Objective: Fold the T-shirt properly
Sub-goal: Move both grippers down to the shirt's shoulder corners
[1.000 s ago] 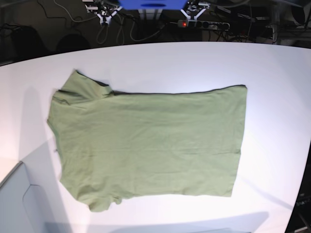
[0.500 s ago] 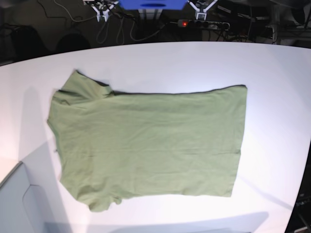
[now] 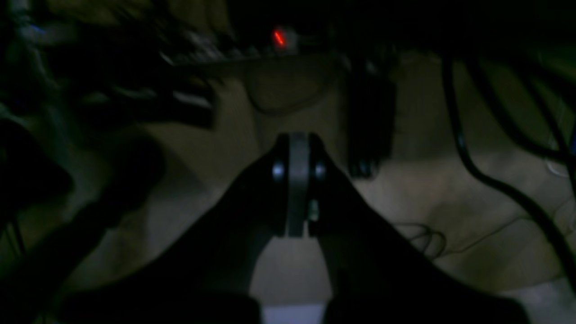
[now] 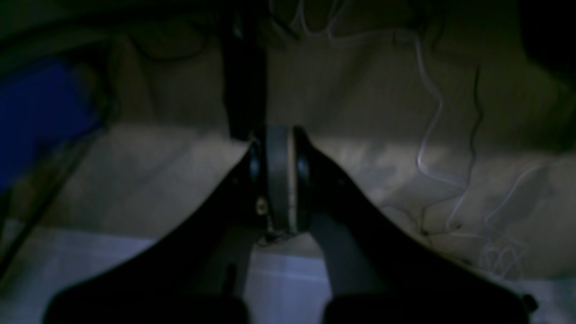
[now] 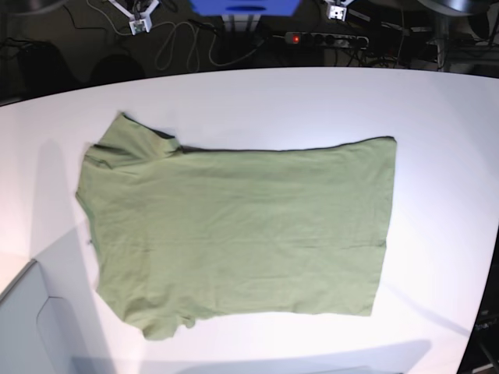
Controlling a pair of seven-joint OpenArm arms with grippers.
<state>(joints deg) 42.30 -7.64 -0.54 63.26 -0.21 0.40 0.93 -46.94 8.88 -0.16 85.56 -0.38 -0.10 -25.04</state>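
The plain sage-green short-sleeved cotton T-shirt [image 5: 234,234] is laid out flat near the middle of the white table [image 5: 437,117], its length running across the base view: collar and sleeves toward that view's left, hem toward its right. The sleeve at the upper left [image 5: 132,142] is bunched and partly folded over, and the lower-left sleeve [image 5: 160,323] is crumpled near the table's near edge. The hem edge [image 5: 383,226] is seen as a fairly straight line running down the view, and light wrinkles are spread over the body fabric. No gripper is touching the cloth; both are held well apart from it, beyond the far edge of the table. In the base view, only a small white part of the right gripper [image 5: 139,19] is visible at the top left, and of the left gripper [image 5: 337,11] at the top right. In the left wrist view, the left gripper [image 3: 297,175] is seen with its dark fingers pressed together, nothing between them, above a dim floor with black cables [image 3: 490,180] and a power strip with a red light [image 3: 279,38]. In the right wrist view, the right gripper [image 4: 276,180] is likewise closed on nothing, over a dim floor with thin white cables [image 4: 432,126].
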